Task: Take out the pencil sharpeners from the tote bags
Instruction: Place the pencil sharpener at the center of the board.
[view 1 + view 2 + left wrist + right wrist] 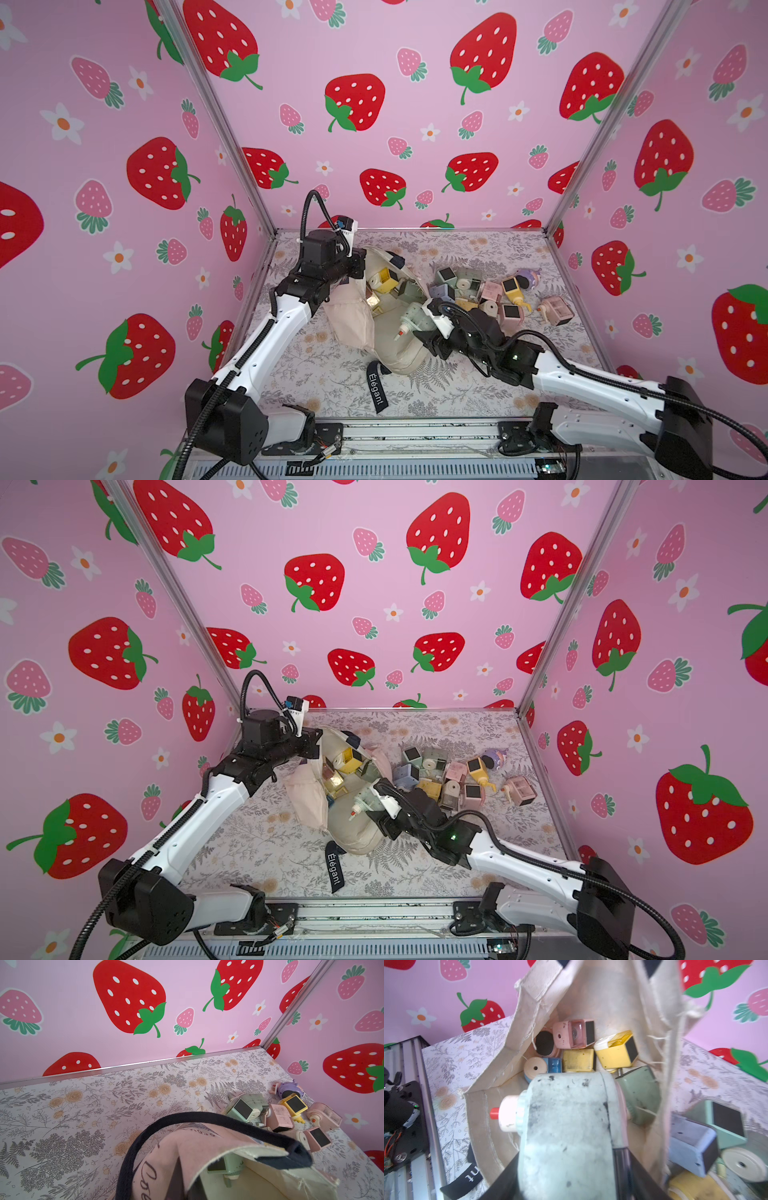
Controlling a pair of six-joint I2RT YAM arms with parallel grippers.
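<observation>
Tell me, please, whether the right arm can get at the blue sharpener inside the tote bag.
Probably not yet: the right end effector is shut on a pale green sharpener, which sits between it and the blue sharpener, though the tote bag gapes open.

The left arm [266,345] and right arm [598,382] wear glossy white shells between boxy black joints; ribbed black cables [306,214] loop along both; a small green light [515,356] glows on the right forearm; the right tool [568,1152] has flat matte black fingers [623,1165].
</observation>
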